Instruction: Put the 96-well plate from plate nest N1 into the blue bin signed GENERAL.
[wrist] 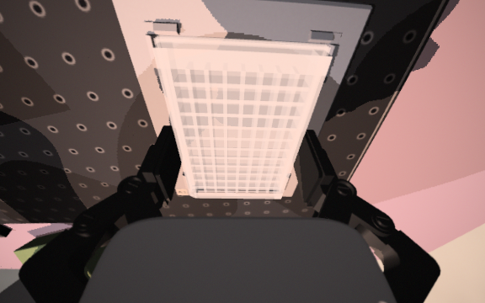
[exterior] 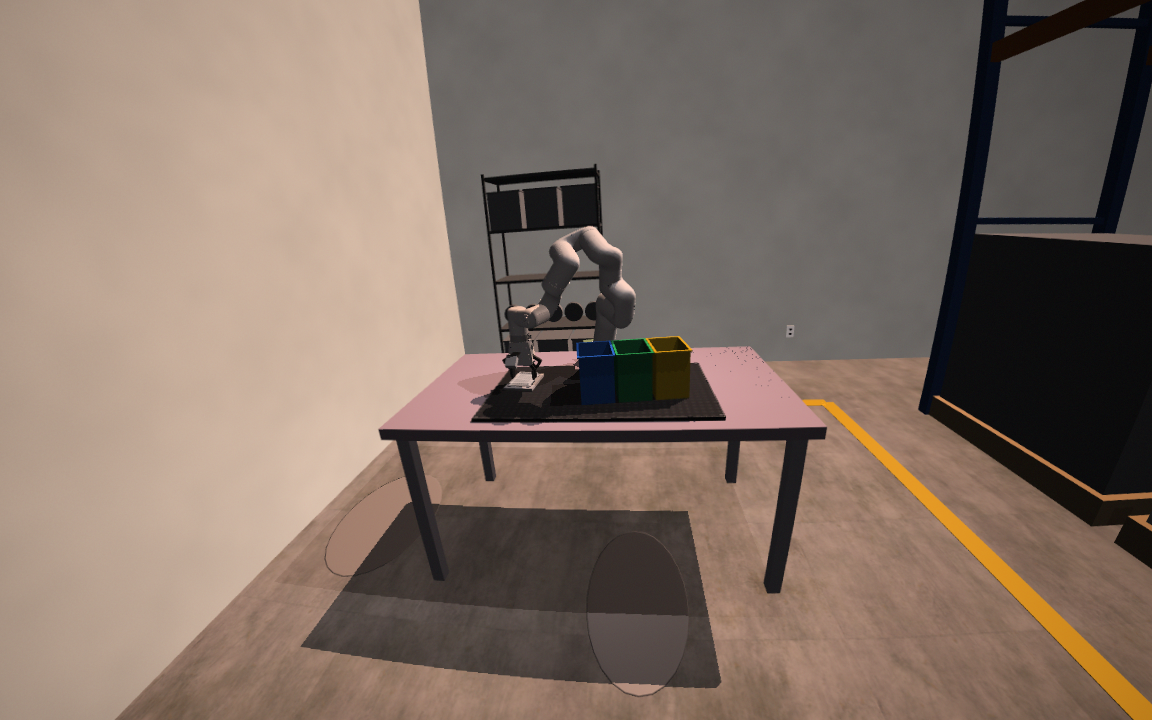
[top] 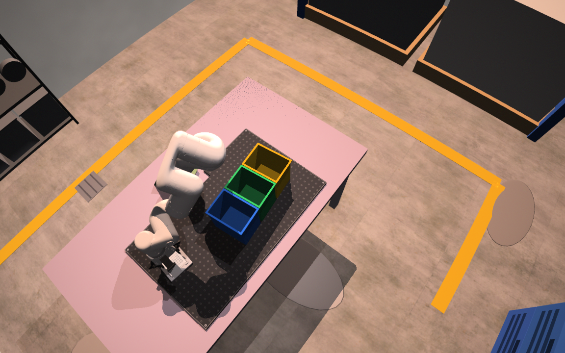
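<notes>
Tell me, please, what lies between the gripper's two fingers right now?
The 96-well plate, as the wrist view shows: the gripper is shut on its long sides, one finger against each, over the plate nest.

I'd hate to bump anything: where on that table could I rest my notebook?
Bare pink table lies beyond the yellow bin, and more at the near corner past the dark mat. It is crowded where the gripper clamps the plate, and along the blue bin and green bin.
</notes>
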`<state>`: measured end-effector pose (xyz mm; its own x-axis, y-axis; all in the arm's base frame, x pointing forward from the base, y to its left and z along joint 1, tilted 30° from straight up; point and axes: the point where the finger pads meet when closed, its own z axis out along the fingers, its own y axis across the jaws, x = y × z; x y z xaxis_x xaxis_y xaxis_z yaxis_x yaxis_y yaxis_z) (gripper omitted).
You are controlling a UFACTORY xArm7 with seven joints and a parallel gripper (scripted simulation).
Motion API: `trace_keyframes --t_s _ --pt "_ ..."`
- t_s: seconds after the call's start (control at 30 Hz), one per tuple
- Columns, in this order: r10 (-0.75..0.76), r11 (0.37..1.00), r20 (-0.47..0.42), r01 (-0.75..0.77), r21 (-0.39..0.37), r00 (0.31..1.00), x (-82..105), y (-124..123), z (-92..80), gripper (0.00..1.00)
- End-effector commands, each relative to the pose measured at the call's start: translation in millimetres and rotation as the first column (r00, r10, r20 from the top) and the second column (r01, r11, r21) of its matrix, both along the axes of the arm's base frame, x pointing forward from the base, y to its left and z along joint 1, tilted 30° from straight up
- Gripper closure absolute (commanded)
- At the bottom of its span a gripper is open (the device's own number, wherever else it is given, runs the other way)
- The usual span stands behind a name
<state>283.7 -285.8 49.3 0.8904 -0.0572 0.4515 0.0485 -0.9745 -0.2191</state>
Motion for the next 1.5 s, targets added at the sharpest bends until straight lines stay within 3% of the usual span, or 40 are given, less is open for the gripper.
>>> trace_keyframes --t_s 0.0,1.47 --pt "-0.002 1.000 0.001 0.002 -0.003 1.000 -0.1 -1.7 1.0 1.00" --pt "-0.002 1.000 0.002 0.002 -0.003 1.000 -8.8 -5.9 17.8 1.00"
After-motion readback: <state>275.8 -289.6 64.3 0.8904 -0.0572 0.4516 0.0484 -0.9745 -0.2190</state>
